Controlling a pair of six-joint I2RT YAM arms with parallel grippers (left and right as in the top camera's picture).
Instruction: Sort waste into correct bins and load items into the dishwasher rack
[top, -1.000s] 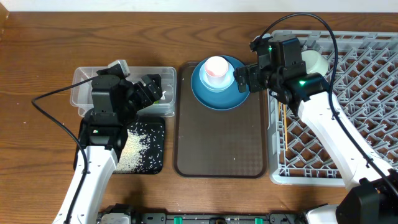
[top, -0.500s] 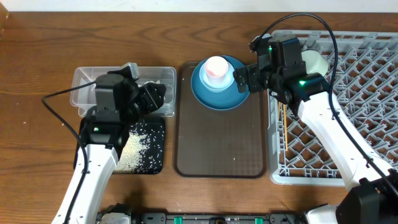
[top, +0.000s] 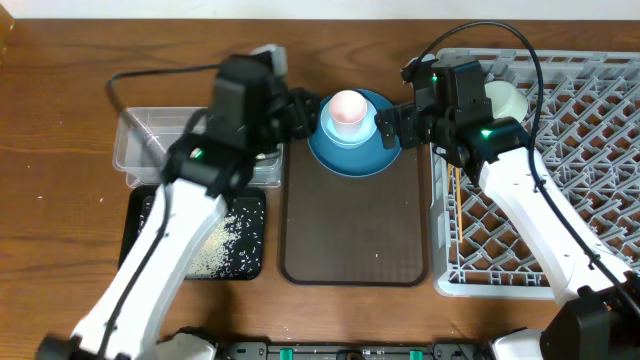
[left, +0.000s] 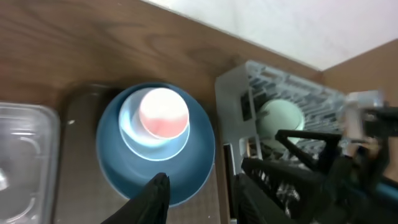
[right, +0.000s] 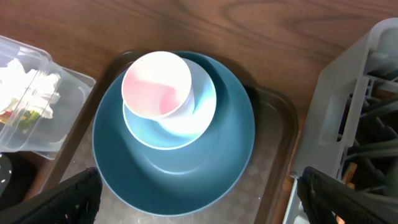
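A wide blue plate-bowl (top: 350, 150) sits at the back of the brown serving tray (top: 355, 240), with a pink-and-white cup (top: 347, 107) in a small pale bowl (right: 186, 121) inside it. My left gripper (top: 300, 112) hovers at its left rim, its jaws part open with nothing between them (left: 202, 186). My right gripper (top: 389, 128) is at the bowl's right rim, wide open and empty (right: 199, 180). The mint-green bowl (top: 505, 98) rests in the grey dishwasher rack (top: 570, 200). In the clear tub (top: 150, 150) lie a white tissue (right: 25, 84) and a wrapper (right: 22, 118). Rice grains (top: 215, 240) cover the black tray (top: 140, 230).
The rack's near wall (right: 348, 93) stands close to the right of the blue bowl. The two arms face each other across the bowl, a short gap apart. Wooden chopsticks (top: 455, 190) lie in the rack's left edge. Bare wood tabletop (top: 60, 200) extends to the left.
My left arm swung from above the clear tub to the right and now sits at the blue bowl's left rim, its jaws narrower than before. The right arm stayed still.
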